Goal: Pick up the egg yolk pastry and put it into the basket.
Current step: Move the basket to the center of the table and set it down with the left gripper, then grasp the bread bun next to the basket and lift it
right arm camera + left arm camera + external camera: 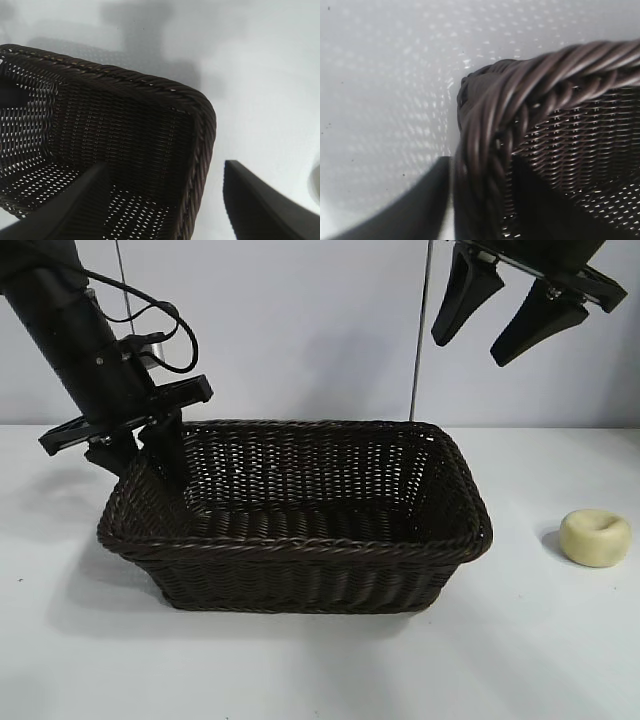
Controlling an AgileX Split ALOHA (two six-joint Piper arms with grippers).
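Left arm is angled down steeply, its left gripper [148,455] low with fingers parted on either side of something. Right gripper [505,315] hangs high up, fingers spread wide, holding nothing.

White table [320,670] is being lit from above w/ soft, even light; faint grey shadows are being thrown on its top. Plain pale wall [300,330] is being seen behind, w/ two thin rods [421,330] being shown upright vs. it.
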